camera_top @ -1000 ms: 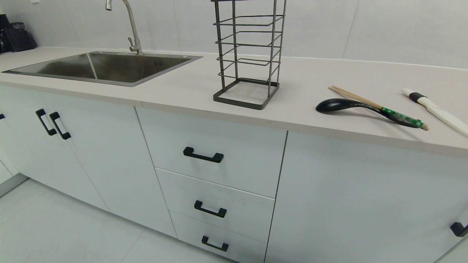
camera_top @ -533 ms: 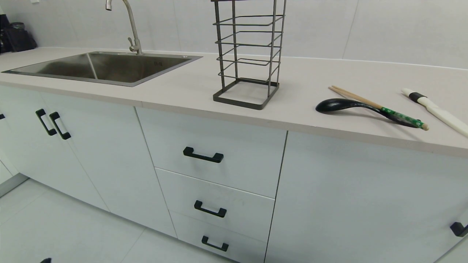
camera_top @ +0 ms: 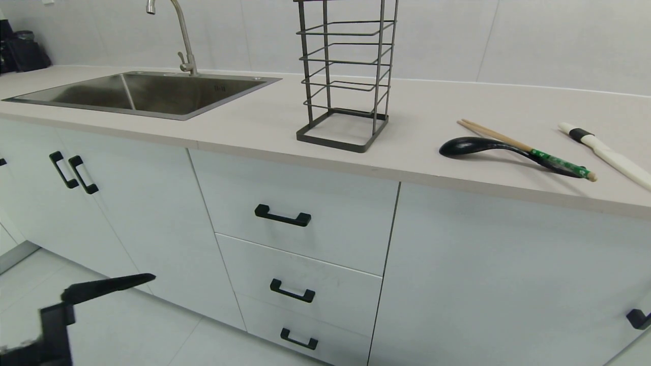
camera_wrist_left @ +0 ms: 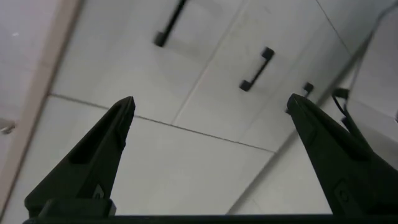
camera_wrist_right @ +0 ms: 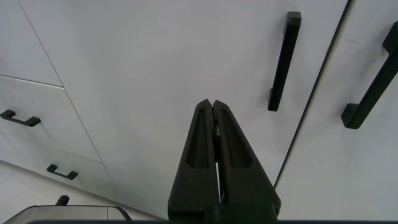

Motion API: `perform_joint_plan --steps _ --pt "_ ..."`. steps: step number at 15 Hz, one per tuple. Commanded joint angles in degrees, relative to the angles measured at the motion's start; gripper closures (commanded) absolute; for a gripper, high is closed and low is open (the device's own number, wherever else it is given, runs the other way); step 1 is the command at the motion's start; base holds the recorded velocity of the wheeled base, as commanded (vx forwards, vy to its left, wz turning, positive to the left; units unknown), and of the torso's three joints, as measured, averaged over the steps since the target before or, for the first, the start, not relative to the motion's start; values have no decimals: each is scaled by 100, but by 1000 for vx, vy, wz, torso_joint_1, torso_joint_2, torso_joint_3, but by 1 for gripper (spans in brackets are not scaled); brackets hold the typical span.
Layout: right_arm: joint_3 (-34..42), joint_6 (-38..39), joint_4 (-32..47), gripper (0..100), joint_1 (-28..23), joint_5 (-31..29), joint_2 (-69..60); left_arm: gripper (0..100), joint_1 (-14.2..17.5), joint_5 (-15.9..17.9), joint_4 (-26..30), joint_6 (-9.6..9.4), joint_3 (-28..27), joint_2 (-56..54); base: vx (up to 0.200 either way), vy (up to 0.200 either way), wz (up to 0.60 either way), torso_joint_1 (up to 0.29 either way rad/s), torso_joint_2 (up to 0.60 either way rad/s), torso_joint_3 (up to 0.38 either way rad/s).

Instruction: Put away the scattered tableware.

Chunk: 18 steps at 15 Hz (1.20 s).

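Left hand (camera_wrist_left: 210,111): released, fingers spread wide with nothing between them; you see it low in front of the cabinet doors, well below the counter (camera_top: 244,122)
Right hand (camera_wrist_right: 213,109): clenched, tips pressed together on nothing, facing cabinet doors and their black handles, so it sits low too
Spoon (camera_top: 473,146): black, flat on the counter to your right, bowl toward the rack (camera_top: 346,76), handle running off toward the near right edge
Chopsticks (camera_top: 501,136): a pair just beside the spoon on the same slant, bare tips at the far left, green ends at the near right, meeting the spoon's handle
White-handled tool (camera_top: 608,155): farther right, apart from the other two, on a similar slant
Key relation: all the tableware lies up and to the right of the left hand, with the rack between; you should judge the right arm the nearer one
Approach: the long axes run far-left to near-right, so set the fingers across that line
Hard to make out: whether the chopsticks rest on the spoon's handle or only touch it
Cut off: the white-handled tool's near end and the rack's top
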<state>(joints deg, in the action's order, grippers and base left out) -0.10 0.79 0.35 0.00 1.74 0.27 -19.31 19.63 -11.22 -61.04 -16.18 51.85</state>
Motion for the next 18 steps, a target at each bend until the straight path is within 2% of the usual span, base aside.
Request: perform_joint_plan --steps 1,4,8,9,11,18 --pt "1 0 0 100 0 1 8 0 -266 -143 14 -119 1 985 0 0 0 0 0 0" --pt "1 0 0 100 0 1 8 0 -257 -222 23 -119 141 1047 0 0 0 0 0 0" --pt "1 0 0 100 0 1 8 0 -134 -592 -30 -119 141 1434 0 0 0 0 0 0" --pt "1 0 0 100 0 1 8 0 -99 -917 -30 -128 141 1557 0 0 0 0 0 0" --pt "1 0 0 100 0 1 8 0 -99 -1312 -30 -119 132 1715 0 0 0 0 0 0" --pt "1 0 0 100 0 1 8 0 -152 -1479 -74 -145 36 2523 0 0 0 0 0 0"
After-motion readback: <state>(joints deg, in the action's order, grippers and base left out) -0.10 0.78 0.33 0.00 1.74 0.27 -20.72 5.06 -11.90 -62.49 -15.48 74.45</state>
